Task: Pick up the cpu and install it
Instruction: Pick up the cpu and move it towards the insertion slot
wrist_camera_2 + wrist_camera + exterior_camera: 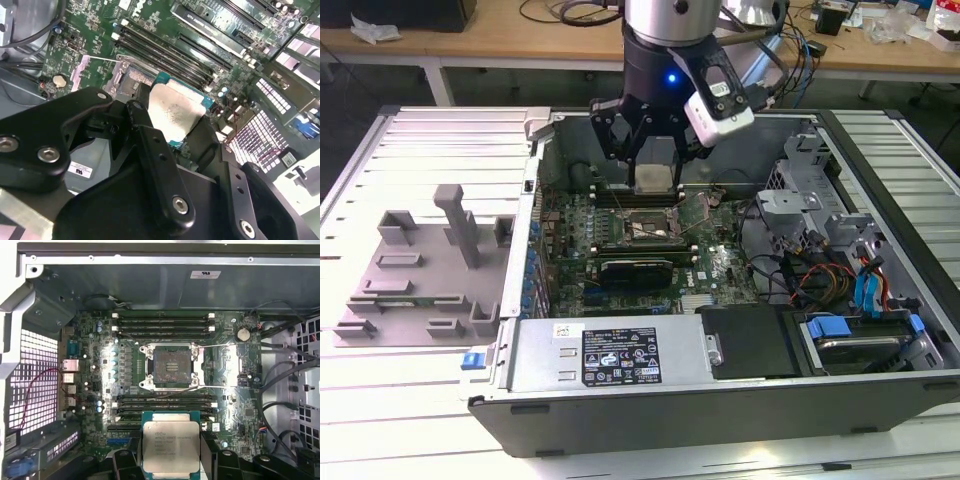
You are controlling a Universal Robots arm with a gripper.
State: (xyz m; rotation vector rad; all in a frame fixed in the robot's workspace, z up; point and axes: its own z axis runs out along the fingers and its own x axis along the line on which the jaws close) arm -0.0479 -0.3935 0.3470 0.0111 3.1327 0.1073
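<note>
**Grip.** The gripper (653, 172) hangs inside the open computer case (740, 405). Its black fingers (123, 463) are closed on two opposite edges of the cpu (171, 446), one on each side. The chip is pinched flat, with its silvery top facing up.

**Position of the cpu.** It is held clear of the motherboard (720, 262) and touches nothing but the fingers. In the exterior view the cpu (653, 179) appears just on the far side of the socket (650, 228), roughly level with it from left to right.

**Governing relation.** In the first wrist view the socket (172, 365) has its contact field bare, and a bank of memory slots (165, 404) lies between it and the chip. The chip's edges run parallel to the socket frame, so no twist is evident. By judgement, the offset is along one line only, from the chip toward the socket. The cpu is not yet over the opening or seated.
</note>
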